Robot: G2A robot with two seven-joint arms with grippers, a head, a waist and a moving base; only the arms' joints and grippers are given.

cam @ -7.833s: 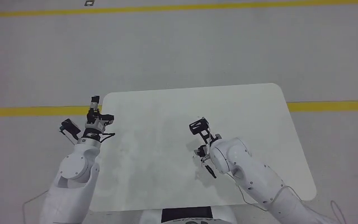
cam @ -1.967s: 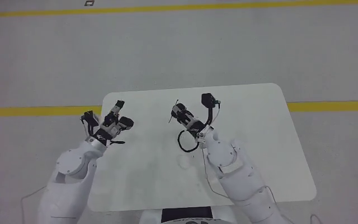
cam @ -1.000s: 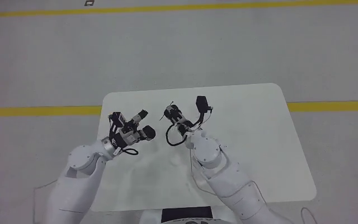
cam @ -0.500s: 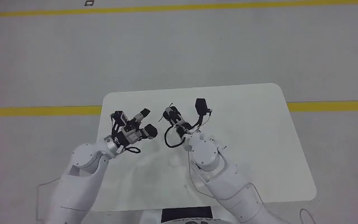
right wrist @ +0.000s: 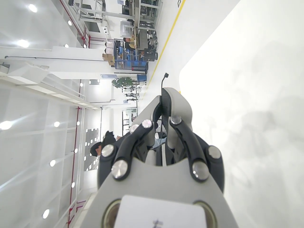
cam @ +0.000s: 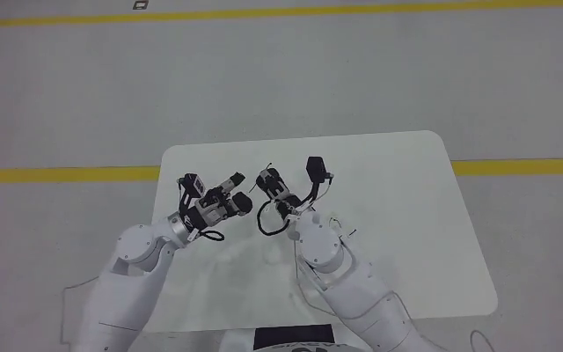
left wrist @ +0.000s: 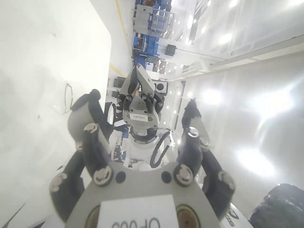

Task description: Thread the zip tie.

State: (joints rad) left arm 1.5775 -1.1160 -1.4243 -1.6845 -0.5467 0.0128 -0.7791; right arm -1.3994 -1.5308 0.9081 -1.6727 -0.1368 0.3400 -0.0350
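– Above the left half of the white table, what is being held?

– The right gripper is pinched tight on a thin black zip tie. A short length stands out past its fingertips and ends in the small square head. The rest of the strap is hidden behind the fingers.

– And the other arm?

– The left gripper is spread wide and holds nothing. It hangs clear of the table and points straight at the right gripper, which sits framed between its two fingers, near but apart.

– How are the arms posed?

– Both are raised with their forearms angled inward, so the grippers meet almost nose to nose. The right wrist points its fingertips, and the tie's head, toward the table's far left corner.

– What does this step need?

– Probably a steady right hand, with the head held still as a fixed target. The left gripper should come in slowly and on line, then close on the strap only once a finger lies on each side. The strap is thin and springy, so an off-centre pinch could flick it aside or twist the head away.
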